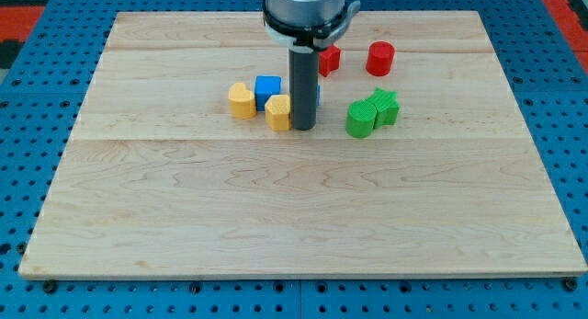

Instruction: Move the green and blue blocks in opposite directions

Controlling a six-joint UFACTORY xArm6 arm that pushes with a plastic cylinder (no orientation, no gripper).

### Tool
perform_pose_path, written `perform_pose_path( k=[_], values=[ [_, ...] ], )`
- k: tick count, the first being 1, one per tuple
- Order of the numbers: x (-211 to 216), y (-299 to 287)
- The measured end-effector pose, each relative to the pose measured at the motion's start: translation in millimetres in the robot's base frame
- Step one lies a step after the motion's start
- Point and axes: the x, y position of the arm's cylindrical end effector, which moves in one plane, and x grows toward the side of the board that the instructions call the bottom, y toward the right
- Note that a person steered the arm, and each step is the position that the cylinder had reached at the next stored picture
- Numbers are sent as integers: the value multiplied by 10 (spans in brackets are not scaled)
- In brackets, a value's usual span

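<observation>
Resting my tip (303,127) on the desk (294,218), touching a yellow block (278,112); no fingers exist to spread. You are seeing: blue cube (267,88) just left, second blue block (317,94) mostly hidden behind the rod, green blocks (371,113) paired nearby right. Separation is looking barely begun.

Blue cube (267,87) lies left of two touching green blocks (371,114).

A pale wooden desk (276,227) of joined planks lies on a blue perforated base (28,117), evenly lit, with red patches (562,5) at the view's top corners.
</observation>
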Motion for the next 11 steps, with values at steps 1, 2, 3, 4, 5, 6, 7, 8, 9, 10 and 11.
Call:
perform_pose_path(
  k=[1, 2, 3, 4, 5, 6, 7, 8, 9, 10, 11],
  values=[
    [-22, -345],
    [-325, -1126],
    [-340, -1303],
    [10, -738],
    [34, 86],
    [76, 590],
    [-145, 547],
    [-397, 256],
    [-400, -130],
    [-416, -43],
    [-4, 80]
  ],
)
